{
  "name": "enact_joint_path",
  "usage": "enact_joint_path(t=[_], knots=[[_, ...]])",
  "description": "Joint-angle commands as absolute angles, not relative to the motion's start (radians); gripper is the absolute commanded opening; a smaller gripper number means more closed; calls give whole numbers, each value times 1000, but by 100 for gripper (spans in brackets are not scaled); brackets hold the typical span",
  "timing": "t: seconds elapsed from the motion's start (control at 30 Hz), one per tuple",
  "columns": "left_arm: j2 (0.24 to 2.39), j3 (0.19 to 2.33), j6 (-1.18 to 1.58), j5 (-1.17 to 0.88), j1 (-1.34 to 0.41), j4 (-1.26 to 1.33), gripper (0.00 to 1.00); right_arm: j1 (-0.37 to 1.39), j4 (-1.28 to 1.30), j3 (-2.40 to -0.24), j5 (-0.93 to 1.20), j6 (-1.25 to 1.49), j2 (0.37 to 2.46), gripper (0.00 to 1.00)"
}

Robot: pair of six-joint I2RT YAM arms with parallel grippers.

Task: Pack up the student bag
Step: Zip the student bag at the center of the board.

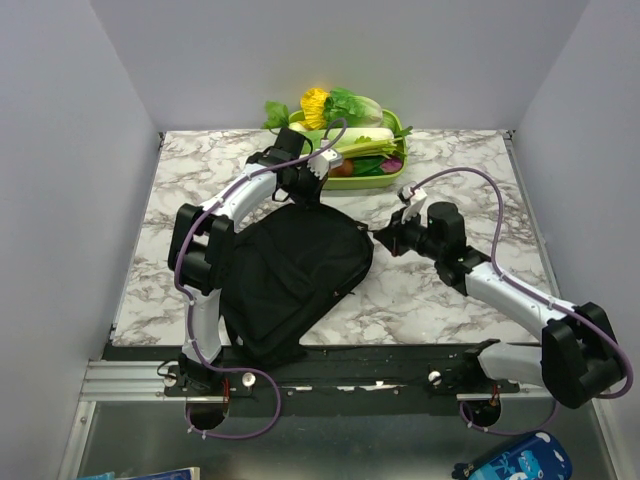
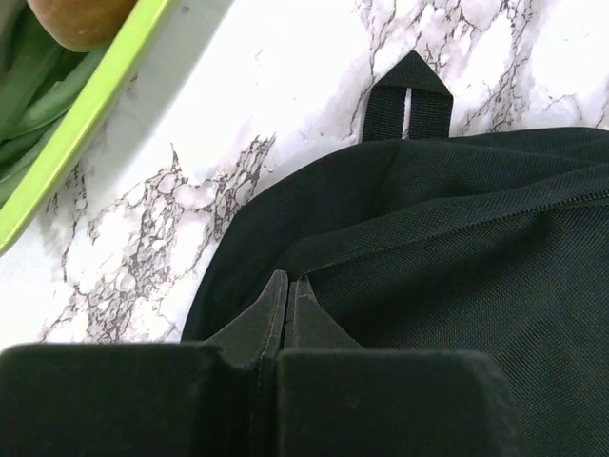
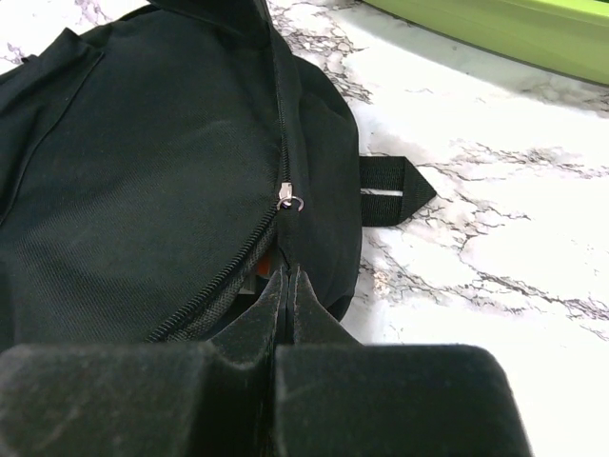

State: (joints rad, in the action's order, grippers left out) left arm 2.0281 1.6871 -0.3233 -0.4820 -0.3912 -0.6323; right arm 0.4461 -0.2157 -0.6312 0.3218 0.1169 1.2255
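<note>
Student bag (image 1: 290, 275) just under right gripper (image 3: 285, 278)

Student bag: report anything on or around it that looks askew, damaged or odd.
The student bag lies flat and skewed on the marble table. Its zip is only partly shut: below the slider the teeth gape and something orange shows inside. Nothing looks spilled or torn.
</note>
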Motion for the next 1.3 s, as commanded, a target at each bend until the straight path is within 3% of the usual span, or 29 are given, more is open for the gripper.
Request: enact_joint_path(t=[0.0,0.5,0.93,1.13,1.23,1.27], knots=[[2008,1723,-310,-371,-357,-635,0,448,-219,-620,294,147,1187,1],[2023,1712,-232,-174,-241,-558,0,521,-97,-519,244,224,1039,1],[1993,1672,-189,-141,-204,-522,0,854,-103,-537,297,253,1107,1],[1983,1710,-181,-195,-253,-545,0,888,-57,-571,307,195,1124,1],[1986,1756,-195,-242,-337,-590,0,888,-20,-613,195,187,1123,12],[1993,1773,-208,-253,-365,-604,0,887,-8,-642,166,172,1124,22]])
